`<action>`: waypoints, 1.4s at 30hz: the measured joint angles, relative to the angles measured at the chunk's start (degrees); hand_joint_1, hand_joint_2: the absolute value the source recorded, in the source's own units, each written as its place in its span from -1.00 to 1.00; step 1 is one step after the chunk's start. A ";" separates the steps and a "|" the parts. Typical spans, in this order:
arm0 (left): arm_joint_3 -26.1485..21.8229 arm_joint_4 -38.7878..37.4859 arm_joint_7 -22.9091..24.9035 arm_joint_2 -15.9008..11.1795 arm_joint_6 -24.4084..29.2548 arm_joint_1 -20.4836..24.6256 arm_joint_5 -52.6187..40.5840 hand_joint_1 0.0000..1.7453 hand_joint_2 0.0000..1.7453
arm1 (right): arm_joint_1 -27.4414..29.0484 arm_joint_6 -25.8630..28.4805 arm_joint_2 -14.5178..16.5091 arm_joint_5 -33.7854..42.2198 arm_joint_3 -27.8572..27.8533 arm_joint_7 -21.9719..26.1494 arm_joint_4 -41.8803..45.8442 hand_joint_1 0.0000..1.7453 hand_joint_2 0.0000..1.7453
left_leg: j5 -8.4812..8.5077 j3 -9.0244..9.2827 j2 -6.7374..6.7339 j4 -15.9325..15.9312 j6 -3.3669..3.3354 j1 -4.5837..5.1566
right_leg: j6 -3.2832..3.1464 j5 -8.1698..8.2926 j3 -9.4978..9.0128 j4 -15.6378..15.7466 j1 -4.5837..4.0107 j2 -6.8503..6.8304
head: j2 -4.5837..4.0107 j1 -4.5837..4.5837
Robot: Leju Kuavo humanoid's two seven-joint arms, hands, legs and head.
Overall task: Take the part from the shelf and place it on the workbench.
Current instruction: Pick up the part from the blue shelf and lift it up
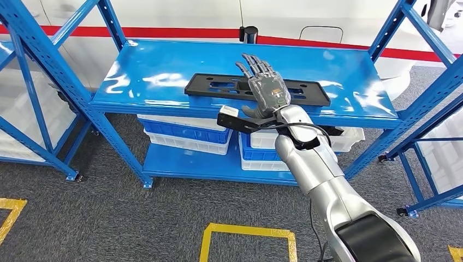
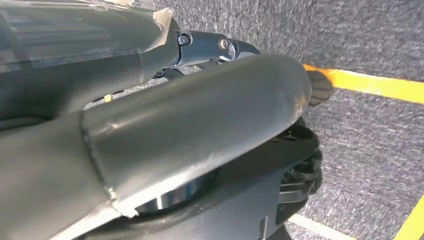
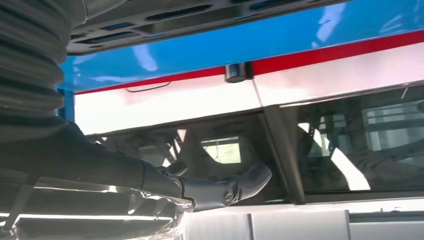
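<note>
Blue metal shelf point(image 1: 164, 65): top deck glossy, reflective, carried on perforated blue uprights w/ diagonal braces. Lower deck holds stacked bins point(image 1: 185, 134), white and blue, ribbed plastic, under the front edge. More blue racking both sides; translucent white crates point(image 1: 30, 117) behind the left rack. Floor is grey carpet point(image 1: 109, 218) w/ yellow tape squares point(image 1: 248, 232). White vehicle and red barrier belt behind the shelf; a short dark post point(image 1: 248, 34) stands at the back edge.

Part point(image 1: 218, 85): long, flat, black panel, matte, w/ slotted cut-outs, lying flat on the top deck, roughly centred, long axis along the shelf. Nothing else on that deck beside it; approach from the front is unobstructed apart from the shelf edge.

Right hand point(image 1: 265, 87): grey, fingers extended and slightly apart, pointing toward the vehicle, lying over the middle of the part, palm down. Holds nothing. Contact w/ the part cannot be told from the head view. Silver right arm reaches up from lower right, wrist over the front edge of the deck, black camera bracket point(image 1: 235, 120) at the wrist. In the right wrist view the thumb point(image 3: 235, 187) sticks out, curved upward at the tip, apart from the fingers, w/ the dark underside of the part close by.

Left hand point(image 2: 190, 125): very close, blurred grey shapes over carpet and yellow tape; its state cannot be told.
</note>
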State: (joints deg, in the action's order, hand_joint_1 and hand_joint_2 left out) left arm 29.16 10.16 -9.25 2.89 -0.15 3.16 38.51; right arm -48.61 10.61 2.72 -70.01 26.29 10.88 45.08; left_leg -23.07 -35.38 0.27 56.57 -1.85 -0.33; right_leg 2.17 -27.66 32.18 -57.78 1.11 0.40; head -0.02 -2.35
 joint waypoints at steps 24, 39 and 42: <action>-0.99 -0.16 0.04 0.54 2.16 -0.12 1.72 -1.00 -1.00 | -2.31 1.63 4.84 0.87 1.60 1.28 -7.55 -1.00 1.00 | -1.36 -3.29 -0.13 6.19 2.57 -0.76 | -2.78 1.71 -1.27 1.82 -0.25 0.17 | 0.00 0.03; -1.05 -0.22 -0.19 0.43 2.04 0.09 1.75 -1.00 -1.00 | -1.92 4.09 4.60 3.54 1.60 5.01 -9.75 -1.00 1.00 | 0.68 -0.36 0.23 0.06 0.78 0.62 | -1.55 0.83 -1.47 2.21 -0.61 0.10 | 0.00 0.20; -1.05 -0.22 -0.52 0.43 2.05 0.08 1.93 -1.00 -1.00 | -0.75 5.29 3.85 5.54 0.95 6.37 -8.95 -1.00 1.00 | 0.70 -0.35 0.23 0.06 0.71 0.66 | -1.31 0.83 -1.50 2.21 -0.52 0.10 | 0.00 0.19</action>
State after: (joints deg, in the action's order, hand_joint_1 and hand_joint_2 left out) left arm 28.11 9.94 -9.78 3.32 1.90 3.24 40.44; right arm -49.35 15.90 6.56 -64.47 27.23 17.25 36.14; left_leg -22.38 -35.73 0.50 56.63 -1.15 0.33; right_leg 0.86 -26.82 30.68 -55.57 0.58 0.50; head -0.02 -2.16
